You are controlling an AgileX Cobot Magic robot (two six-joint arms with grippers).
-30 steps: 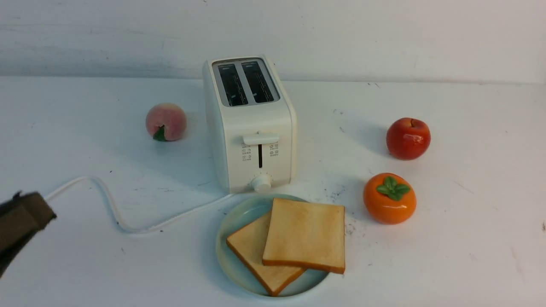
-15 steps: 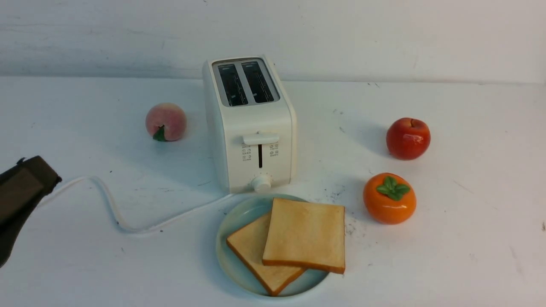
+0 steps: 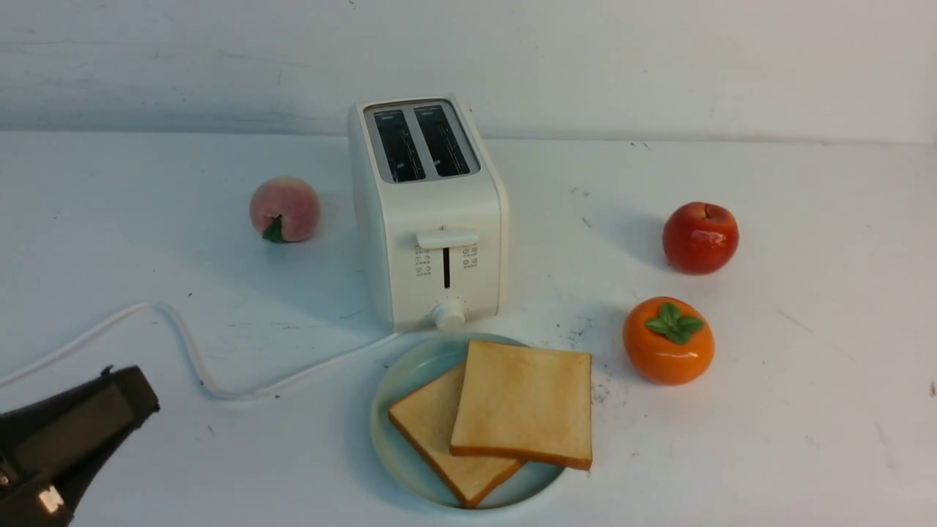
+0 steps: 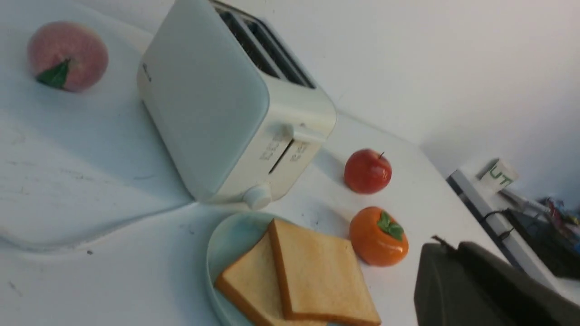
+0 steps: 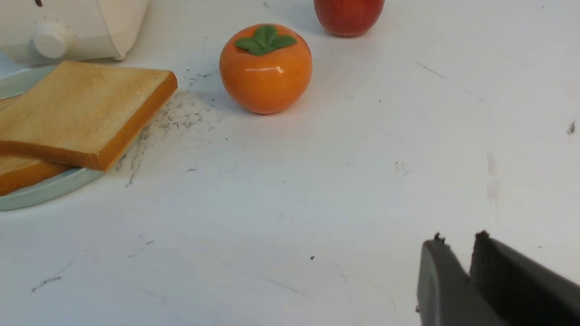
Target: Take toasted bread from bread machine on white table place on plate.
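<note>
Two slices of toasted bread lie overlapped on the pale blue-green plate (image 3: 399,373): the upper slice (image 3: 523,402) rests partly on the lower one (image 3: 432,432). The cream bread machine (image 3: 432,212) stands just behind the plate, both slots empty. My left gripper (image 3: 135,388) is shut and empty at the front left of the white table (image 3: 805,366), well left of the plate; it also shows in the left wrist view (image 4: 442,246). My right gripper (image 5: 458,240) is part open and empty, low over bare table right of the plate, and is out of the front view.
A peach (image 3: 285,208) sits left of the toaster. A red apple (image 3: 700,238) and an orange persimmon (image 3: 668,340) sit to the right. The toaster's white cord (image 3: 183,344) snakes across the table to the left, near my left gripper.
My left gripper first rose a little at the left edge, then dropped toward the front and shifted right. The toast, plate and toaster have not moved.
</note>
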